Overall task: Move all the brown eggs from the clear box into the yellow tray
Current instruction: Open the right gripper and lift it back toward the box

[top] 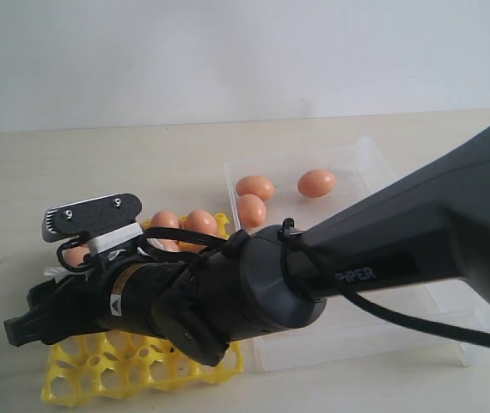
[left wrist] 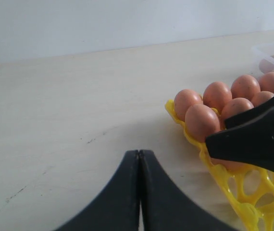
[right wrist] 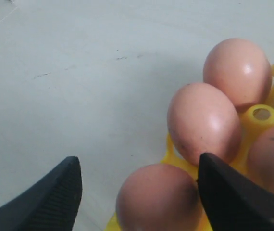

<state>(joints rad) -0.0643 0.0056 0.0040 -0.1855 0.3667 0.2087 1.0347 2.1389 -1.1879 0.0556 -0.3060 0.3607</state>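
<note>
Right arm (top: 382,249): black, reaching across over the yellow tray (top: 99,379).
Clear box (top: 339,342): beside the tray – at least three brown eggs (top: 254,187) loose inside.
Tray contents: more eggs seated in its far cups.
Right gripper (right wrist: 138,164): jaws spread, released, above a trayed egg.
Left gripper (left wrist: 139,154): clenched, empty.

Right arm (top: 382,249) overhangs yellow tray (top: 99,376); clear box (top: 361,185) partly obstructed

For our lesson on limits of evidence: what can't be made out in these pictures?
Exterior view: the right arm hides most of the tray, so its eggs cannot be counted.
Left wrist view: the box is cut off by the edge.
Right wrist view: the edge crops the tray.
</note>
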